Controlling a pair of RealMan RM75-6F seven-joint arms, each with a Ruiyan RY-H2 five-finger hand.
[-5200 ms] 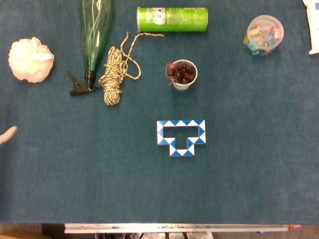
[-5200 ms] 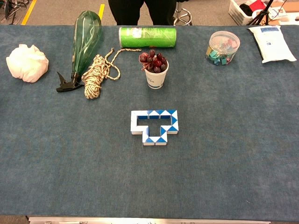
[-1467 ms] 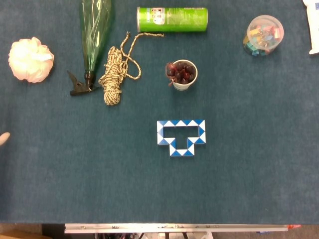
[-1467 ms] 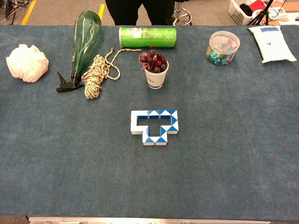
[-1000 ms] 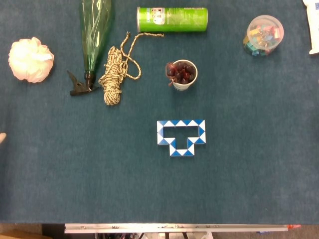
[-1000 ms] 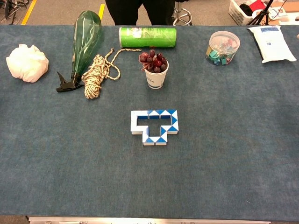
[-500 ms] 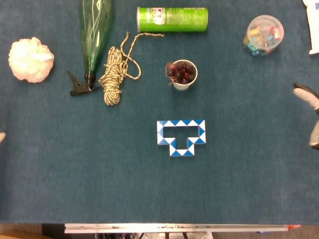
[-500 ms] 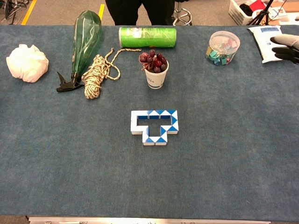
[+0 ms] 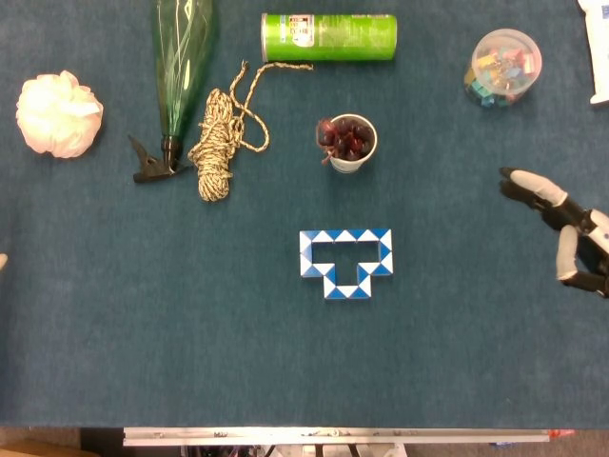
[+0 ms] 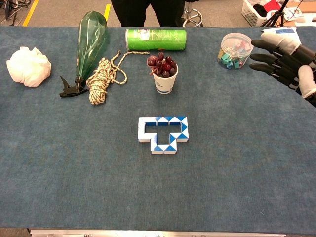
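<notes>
The right hand [image 10: 289,61] hovers over the table [image 10: 247,163] with its fingers [image 10: 261,57] spread apart, holding nothing, near the clear tub of clips [image 10: 235,50]. Only a sliver of the left hand [image 9: 3,260] shows, so its fingers cannot be read.

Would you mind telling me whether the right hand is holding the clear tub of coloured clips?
No, the right hand is spread open above the table, apart from the tub of clips, with nothing between its fingers.

Looks like a lab or test room: blue felt-covered table [image 10: 256,163], yellow floor tape [image 10: 106,11], someone standing behind it [image 10: 143,11], a storage basket [image 10: 256,10] in the corner.
</notes>
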